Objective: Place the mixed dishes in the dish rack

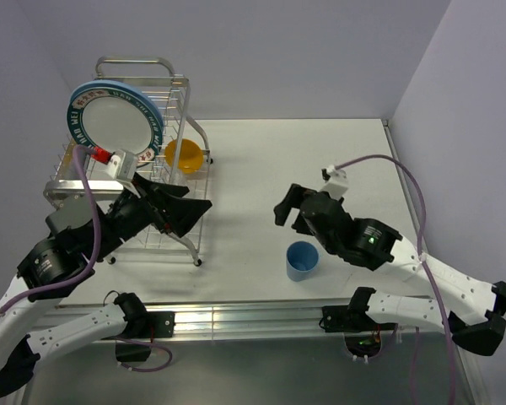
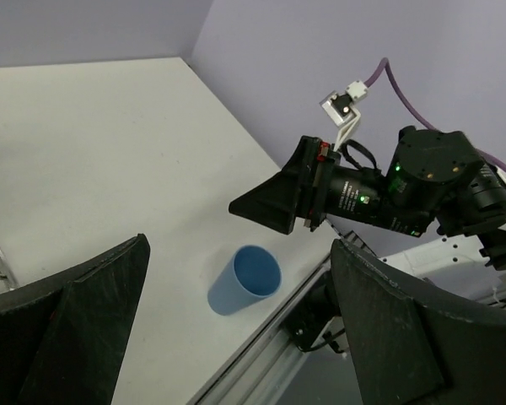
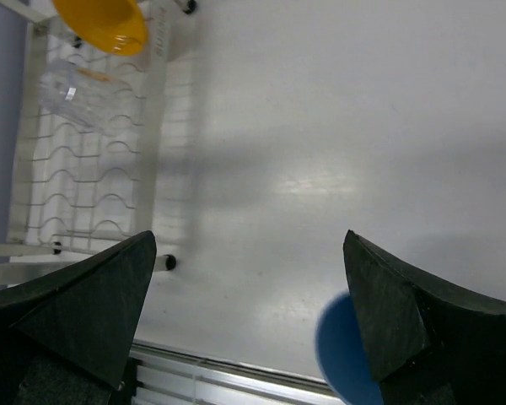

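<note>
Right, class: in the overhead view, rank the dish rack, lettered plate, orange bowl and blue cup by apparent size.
1. dish rack
2. lettered plate
3. orange bowl and blue cup: look about alike, so unranked.

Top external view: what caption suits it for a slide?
Plate and bowl sit in the dish rack; blue cup sits on the table.

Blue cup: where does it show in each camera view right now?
Top external: cup low, right of centre.
Left wrist: cup lower centre.
Right wrist: cup at the bottom edge, partly hidden.
Shared landmark: rail along the near edge, close to the cup in all three views.
</note>
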Tool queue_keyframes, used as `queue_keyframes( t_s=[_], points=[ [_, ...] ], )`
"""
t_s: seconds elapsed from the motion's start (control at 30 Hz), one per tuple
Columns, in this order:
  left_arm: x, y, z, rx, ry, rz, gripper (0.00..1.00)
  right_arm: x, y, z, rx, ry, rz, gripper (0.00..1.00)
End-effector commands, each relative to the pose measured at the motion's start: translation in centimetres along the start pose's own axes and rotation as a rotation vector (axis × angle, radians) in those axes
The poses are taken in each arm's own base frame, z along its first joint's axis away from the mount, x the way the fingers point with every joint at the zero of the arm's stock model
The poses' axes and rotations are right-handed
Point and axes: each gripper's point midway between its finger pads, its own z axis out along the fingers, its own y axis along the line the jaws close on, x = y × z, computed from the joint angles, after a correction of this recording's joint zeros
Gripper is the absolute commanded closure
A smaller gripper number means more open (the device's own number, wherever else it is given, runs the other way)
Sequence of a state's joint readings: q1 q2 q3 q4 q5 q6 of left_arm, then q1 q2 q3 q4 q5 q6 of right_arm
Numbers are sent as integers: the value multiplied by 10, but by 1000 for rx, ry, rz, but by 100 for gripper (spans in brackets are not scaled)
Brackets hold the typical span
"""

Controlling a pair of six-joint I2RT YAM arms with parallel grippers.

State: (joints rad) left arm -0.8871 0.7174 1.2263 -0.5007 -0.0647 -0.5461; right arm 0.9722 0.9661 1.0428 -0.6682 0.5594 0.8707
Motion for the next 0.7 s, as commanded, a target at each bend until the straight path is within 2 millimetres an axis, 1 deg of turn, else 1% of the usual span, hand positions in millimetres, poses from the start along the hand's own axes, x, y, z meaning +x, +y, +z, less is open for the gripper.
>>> queue_keyframes(
  t_s=[0.0,0.03,0.07,0.13,0.17,0.23,0.27,0.33,0.4,0.43,0.5,0.53,0.57,0.6,0.67],
  points=[
    [4,-14,4,73,12,-47,5,29,-60,-9,171,47,65,0],
    [8,-14,6,78,25,-48,5,33,-67,-10,180,53,74,0],
    [9,-16,7,89,28,-51,5,45,-81,-10,215,74,68,0],
    [14,-15,11,89,46,-55,6,51,-92,-12,237,76,115,0],
    [16,-16,12,93,50,-57,6,61,-108,-13,291,87,111,0],
    [21,-16,15,100,66,-60,6,64,-118,-14,319,69,151,0],
    [21,-16,15,102,67,-60,6,70,-125,-13,337,75,147,0],
    [23,-18,18,113,71,-64,6,74,-129,-13,343,76,164,0],
    [25,-19,20,123,75,-69,7,83,-134,-10,358,89,170,1],
    [29,-20,23,128,87,-71,7,87,-136,-9,362,100,171,3],
    [33,-20,25,135,103,-71,7,102,-137,-4,355,142,172,6],
    [37,-20,28,138,121,-70,7,108,-136,-3,347,160,171,9],
    [39,-20,30,140,129,-70,8,117,-135,0,334,187,180,10],
    [42,-20,31,140,138,-67,8,122,-136,1,334,200,181,11],
    [49,-20,35,144,164,-68,8,132,-136,4,318,222,179,18]
  ],
)
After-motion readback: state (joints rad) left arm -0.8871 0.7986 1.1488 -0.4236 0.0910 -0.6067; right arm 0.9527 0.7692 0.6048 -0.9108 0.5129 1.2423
